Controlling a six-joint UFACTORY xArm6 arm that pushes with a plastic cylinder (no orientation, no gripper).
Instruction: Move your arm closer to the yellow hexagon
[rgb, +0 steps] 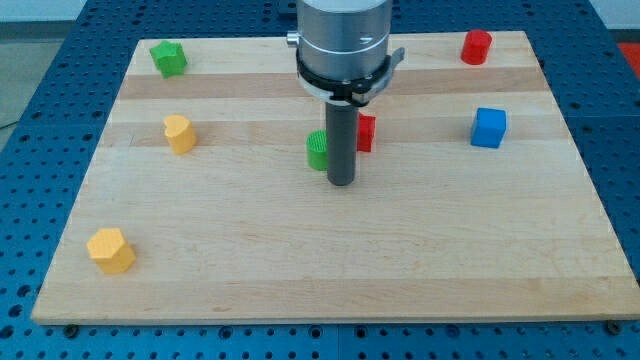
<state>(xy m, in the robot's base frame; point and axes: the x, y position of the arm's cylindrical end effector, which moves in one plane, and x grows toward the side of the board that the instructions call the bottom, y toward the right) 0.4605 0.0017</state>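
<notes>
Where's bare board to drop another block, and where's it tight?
Free: the whole bottom strip right of the yellow hexagon, below my tip; also between the yellow block and green block. Tight: my tip sits between green block and red block.

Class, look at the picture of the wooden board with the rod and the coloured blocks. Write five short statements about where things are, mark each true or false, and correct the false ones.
1. My tip stands right next to the green block at mid-board. True.
2. The yellow hexagon lies near the view's top right corner. False: it lies near the bottom left.
3. The blue cube is to the view's right of my tip. True.
4. My tip touches the yellow hexagon. False: they are far apart.
5. Two yellow blocks are on the board. True: the second yellow block is higher up on the left.
</notes>
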